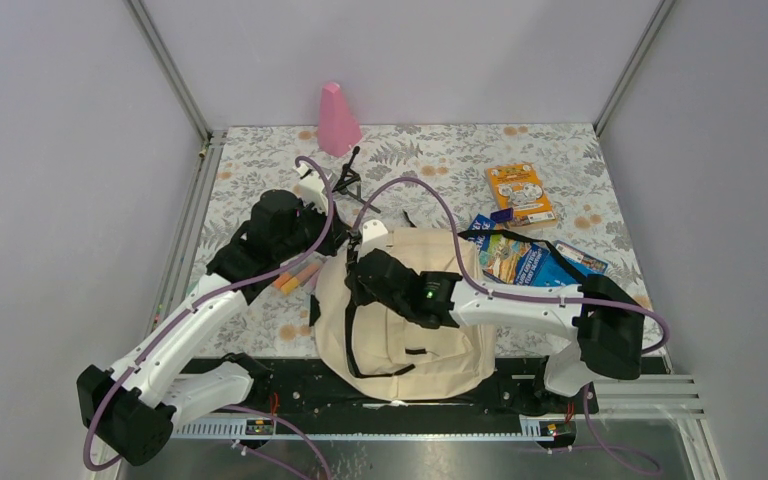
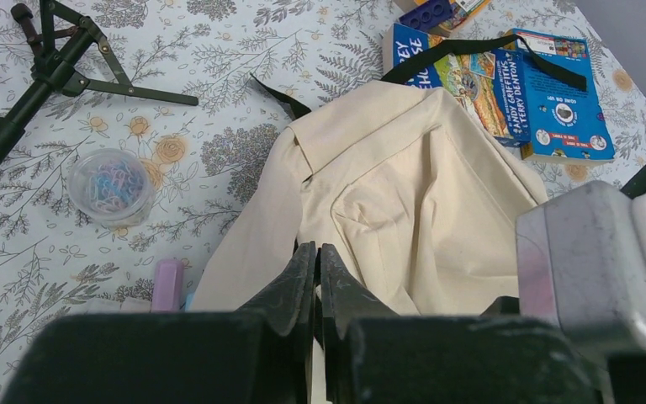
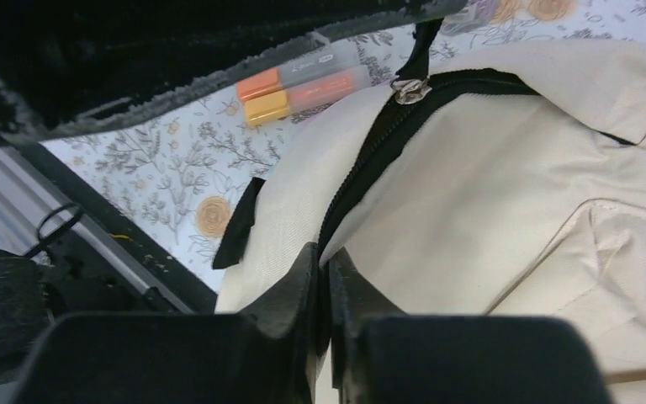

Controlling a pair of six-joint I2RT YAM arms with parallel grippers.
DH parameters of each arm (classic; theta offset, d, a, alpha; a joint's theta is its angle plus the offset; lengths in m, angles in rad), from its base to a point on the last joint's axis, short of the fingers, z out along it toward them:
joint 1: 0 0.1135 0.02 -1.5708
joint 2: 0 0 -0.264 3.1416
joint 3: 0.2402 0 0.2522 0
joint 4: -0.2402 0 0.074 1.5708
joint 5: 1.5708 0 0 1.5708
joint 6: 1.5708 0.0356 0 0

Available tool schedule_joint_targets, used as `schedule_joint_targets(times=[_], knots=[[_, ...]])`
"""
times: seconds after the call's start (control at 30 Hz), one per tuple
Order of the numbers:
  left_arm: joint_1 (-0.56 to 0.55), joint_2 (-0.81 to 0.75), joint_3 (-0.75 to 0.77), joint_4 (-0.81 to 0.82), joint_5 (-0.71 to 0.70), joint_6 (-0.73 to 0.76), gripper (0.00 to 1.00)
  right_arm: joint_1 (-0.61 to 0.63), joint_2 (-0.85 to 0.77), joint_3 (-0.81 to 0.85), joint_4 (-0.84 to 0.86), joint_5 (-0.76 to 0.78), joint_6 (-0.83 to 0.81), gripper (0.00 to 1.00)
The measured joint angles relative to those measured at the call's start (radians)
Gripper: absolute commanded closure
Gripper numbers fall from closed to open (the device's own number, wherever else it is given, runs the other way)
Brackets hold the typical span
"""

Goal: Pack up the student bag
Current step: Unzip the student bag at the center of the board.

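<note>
From above I see the student bag (image 1: 450, 350) lying flat on the floral worktop (image 1: 430, 160) between both arms. Only the right wrist view shows its black zipper (image 3: 370, 160) and metal pull, with the right tool (image 3: 321, 252) pinched on the soft cream cloth beside it. The left tool (image 2: 318, 252) is closed tight; whether it grips cloth, I cannot tell.
</note>
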Motion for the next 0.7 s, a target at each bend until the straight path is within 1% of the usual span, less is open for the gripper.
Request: schedule_joint_targets(times=[0.23, 0.47, 0.7], knots=[[0.0, 0.006, 0.0, -0.003, -0.018, -0.001, 1.0, -0.01, -0.009, -0.012, 0.032, -0.121, -0.006, 1.0], [-0.002, 0.075, 0.001, -0.028, -0.048, -0.008, 1.0, -0.01, -0.126, -0.168, 0.121, -0.244, -0.036, 1.0], [0.0, 0.17, 0.023, -0.042, -0.043, -0.012, 1.0, 0.03, -0.201, -0.218, 0.138, -0.298, -0.118, 1.0]])
